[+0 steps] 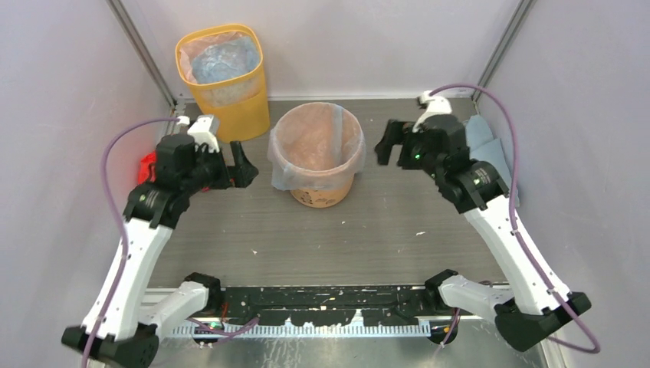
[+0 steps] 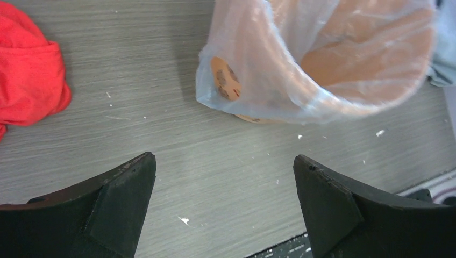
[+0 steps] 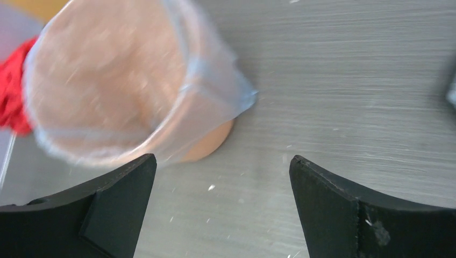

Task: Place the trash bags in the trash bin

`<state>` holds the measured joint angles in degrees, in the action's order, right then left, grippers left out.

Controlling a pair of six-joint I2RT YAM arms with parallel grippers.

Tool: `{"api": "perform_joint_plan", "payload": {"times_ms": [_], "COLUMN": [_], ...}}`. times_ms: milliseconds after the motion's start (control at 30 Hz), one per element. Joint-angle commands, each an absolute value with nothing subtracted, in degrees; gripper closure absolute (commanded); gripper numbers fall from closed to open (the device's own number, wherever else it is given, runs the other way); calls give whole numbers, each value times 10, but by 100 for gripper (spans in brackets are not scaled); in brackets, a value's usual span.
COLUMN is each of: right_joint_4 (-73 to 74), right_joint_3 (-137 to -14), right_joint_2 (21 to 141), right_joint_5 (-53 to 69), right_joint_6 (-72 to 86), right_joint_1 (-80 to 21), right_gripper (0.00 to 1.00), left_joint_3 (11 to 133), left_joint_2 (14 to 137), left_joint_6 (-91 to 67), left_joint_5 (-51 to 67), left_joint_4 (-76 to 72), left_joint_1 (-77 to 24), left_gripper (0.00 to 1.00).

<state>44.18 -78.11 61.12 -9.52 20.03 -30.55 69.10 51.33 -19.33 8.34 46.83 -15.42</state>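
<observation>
The left gripper (image 2: 223,157) and right gripper (image 3: 222,157) hang wide and empty either side of the bin (image 1: 322,196), which wears a clear bag (image 1: 314,142).

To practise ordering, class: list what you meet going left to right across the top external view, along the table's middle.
Red cloth, left tool, orange trash bin, right tool, pale blue sheet.

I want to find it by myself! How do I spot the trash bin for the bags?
Look at the grey table, near its middle. There stands the trash bin, a round orange bucket with a clear bag folded over its rim. The yellow bin at the back left is taller with a squarish rim, and only the orange one has a dark printed mark.
</observation>
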Motion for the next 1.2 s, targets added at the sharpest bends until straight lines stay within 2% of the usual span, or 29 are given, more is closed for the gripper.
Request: {"api": "perform_joint_plan", "payload": {"times_ms": [0,200,333,633,833,1033,1167], "right_joint_4": [350,328,250,194,9,-157,-294], "right_joint_3": [-760,-735,-662,-598,-449,-336,-267], "right_joint_2": [589,600,584,590,572,624,663], "right_joint_5": [-26,-76,-118,-140,-209,-266,-279], "right_joint_6": [199,178,149,150,108,113,111], "right_joint_1": [-181,-130,-125,-125,-125,-123,-122], "right_gripper": [0,0,0,0,0,0,0], "left_joint_3": [678,630,596,506,408,265,231], "left_joint_2": [551,535,540,493,515,566,617], "left_joint_6": [-204,-188,-188,-188,-163,-132,-106], "left_joint_5": [83,75,85,47,36,-20,-24], "left_joint_4": [373,296,254,154,13,-215,-302], "left_joint_1": [-121,-27,33,40,40,40,40], "left_gripper": [0,0,0,0,0,0,0]}}
